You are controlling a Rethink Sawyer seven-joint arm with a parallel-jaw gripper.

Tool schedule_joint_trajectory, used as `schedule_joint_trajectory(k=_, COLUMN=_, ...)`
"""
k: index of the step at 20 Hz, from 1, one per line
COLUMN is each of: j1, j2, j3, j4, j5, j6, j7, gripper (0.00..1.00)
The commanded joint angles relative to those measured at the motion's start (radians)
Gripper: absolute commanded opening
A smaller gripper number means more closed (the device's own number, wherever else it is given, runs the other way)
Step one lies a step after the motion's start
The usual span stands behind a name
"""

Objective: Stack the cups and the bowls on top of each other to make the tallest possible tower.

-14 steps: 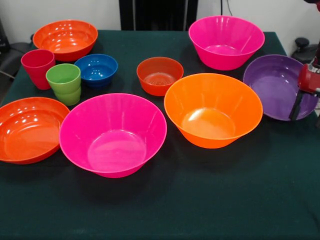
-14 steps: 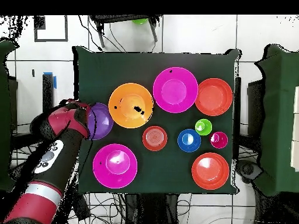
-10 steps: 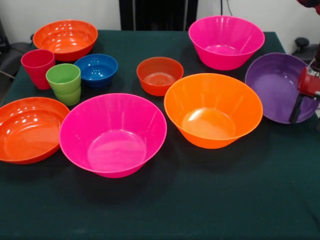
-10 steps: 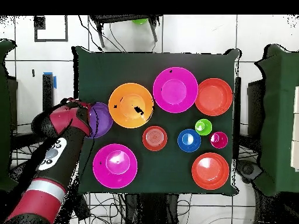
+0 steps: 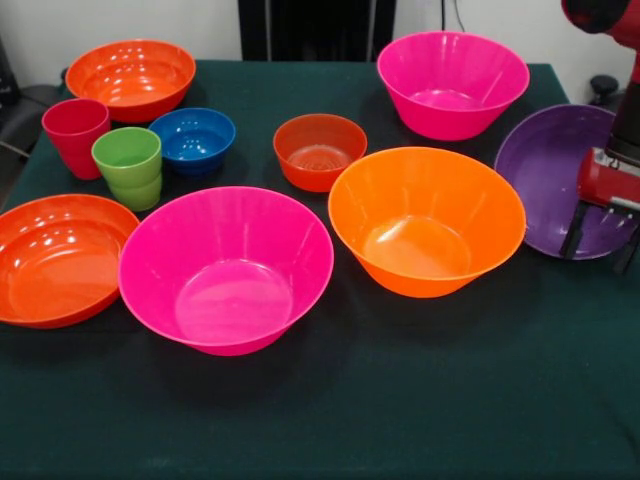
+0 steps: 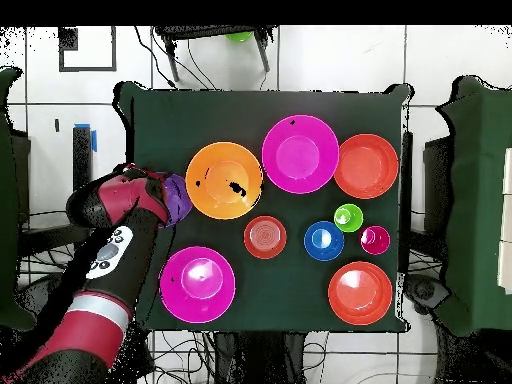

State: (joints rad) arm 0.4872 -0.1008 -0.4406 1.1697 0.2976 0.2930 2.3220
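At the tilted purple bowl's rim, jaws of gripper [image 5: 598,238] open, 3 o'clock of the orange bowl [image 5: 426,219].

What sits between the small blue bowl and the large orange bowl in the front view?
The small red-orange bowl sits between the small blue bowl and the large orange bowl; the front view shows it, apart from both.

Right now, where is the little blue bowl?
In the front view, the blue bowl sits left of centre on the table, between the green cup and the small red-orange bowl.
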Motion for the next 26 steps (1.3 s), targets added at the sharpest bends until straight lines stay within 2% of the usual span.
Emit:
schedule_joint_trajectory(k=1, j1=-0.023, j2=-0.018, j3=0.164, j4=0.018, j5=-0.098, j6=0.103, j7=-0.069, gripper=1.00)
schedule_joint_trajectory(k=5, j1=-0.045, j2=-0.035, j3=0.194, j4=0.034, j5=-0.121, j6=0.099, j7=-0.083, gripper=1.00)
schedule_joint_trajectory(k=22, j1=-0.058, j2=-0.147, j3=0.214, j4=0.047, j5=-0.164, j6=0.248, j7=-0.087, gripper=1.00)
schedule_joint_trajectory(k=26, j1=-0.062, j2=-0.158, j3=0.220, j4=0.055, j5=-0.177, j6=0.248, j7=-0.082, gripper=1.00)
